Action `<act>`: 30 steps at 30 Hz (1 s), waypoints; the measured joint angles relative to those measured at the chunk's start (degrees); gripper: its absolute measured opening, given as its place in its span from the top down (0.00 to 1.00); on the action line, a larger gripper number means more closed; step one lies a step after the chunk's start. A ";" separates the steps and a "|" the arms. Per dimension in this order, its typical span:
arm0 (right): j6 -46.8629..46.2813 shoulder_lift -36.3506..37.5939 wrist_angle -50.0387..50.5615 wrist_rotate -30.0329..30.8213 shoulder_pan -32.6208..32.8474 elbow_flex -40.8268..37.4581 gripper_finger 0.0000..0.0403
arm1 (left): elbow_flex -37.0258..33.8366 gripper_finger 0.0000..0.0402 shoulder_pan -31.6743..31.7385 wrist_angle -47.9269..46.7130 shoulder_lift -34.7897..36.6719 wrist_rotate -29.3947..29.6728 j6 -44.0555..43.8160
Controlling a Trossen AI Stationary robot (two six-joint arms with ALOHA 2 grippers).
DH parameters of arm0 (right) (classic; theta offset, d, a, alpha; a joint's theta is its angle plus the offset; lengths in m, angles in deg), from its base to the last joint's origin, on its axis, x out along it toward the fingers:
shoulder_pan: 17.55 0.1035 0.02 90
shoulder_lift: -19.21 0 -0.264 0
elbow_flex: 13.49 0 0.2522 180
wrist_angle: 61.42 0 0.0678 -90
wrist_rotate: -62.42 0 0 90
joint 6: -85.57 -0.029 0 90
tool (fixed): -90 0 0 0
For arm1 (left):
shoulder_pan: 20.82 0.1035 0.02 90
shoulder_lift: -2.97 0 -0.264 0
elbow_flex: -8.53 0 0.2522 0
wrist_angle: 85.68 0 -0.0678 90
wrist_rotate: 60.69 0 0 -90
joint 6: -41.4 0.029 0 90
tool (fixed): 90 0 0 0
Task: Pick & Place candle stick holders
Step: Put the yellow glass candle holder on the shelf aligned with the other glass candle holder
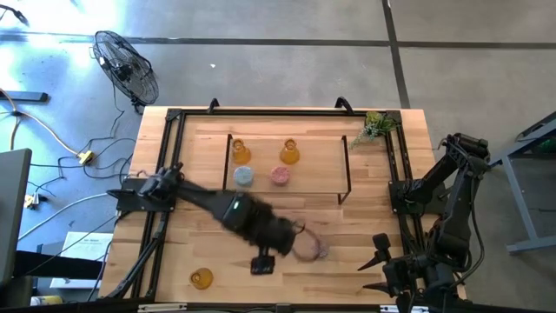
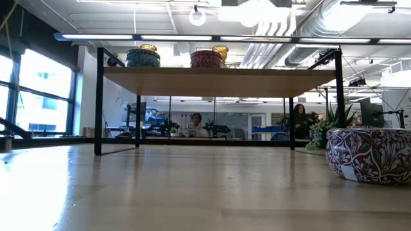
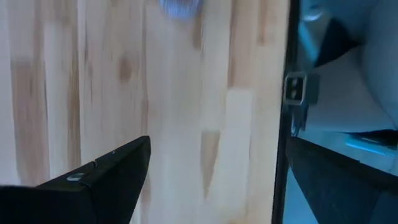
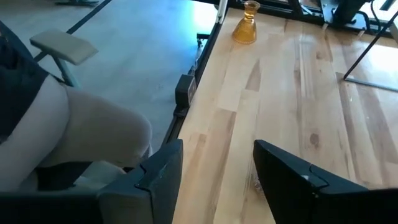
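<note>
On the raised shelf at the table's middle stand two amber glass candle stick holders, with a blue one and a pink one in front of them. A third amber holder stands on the table near its front left. The purple patterned holder sits on the tabletop in front of the shelf. My left gripper hangs open above the table just left of it, with nothing between its fingers. My right gripper waits open at the front right.
The shelf's black frame legs stand on the tabletop. A green plant sprig lies at the back right corner. A person's leg and a chair armrest show beyond the table's near edge. Bare wood lies between the front amber holder and my right gripper.
</note>
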 joint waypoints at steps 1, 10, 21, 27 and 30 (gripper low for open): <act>0.63 0.00 0.03 0.00 0.00 0.00 0.52 | 0.00 0.08 -1.54 -1.26 -0.03 1.32 -2.41; 4.28 0.00 -0.05 2.24 -0.17 0.00 0.52 | -0.02 0.08 -17.11 -2.27 -0.03 18.34 -17.99; 8.18 0.00 -0.09 2.92 -0.20 0.00 0.52 | -0.67 0.08 -31.62 -6.51 -0.03 38.35 -55.60; 10.37 0.00 -0.07 2.75 -0.16 0.00 0.52 | -4.54 0.08 -32.80 -6.73 -0.05 33.59 -69.20; 11.76 0.00 -0.07 2.69 -0.17 0.00 0.52 | -7.53 0.08 -32.78 -6.70 -0.07 25.81 -75.62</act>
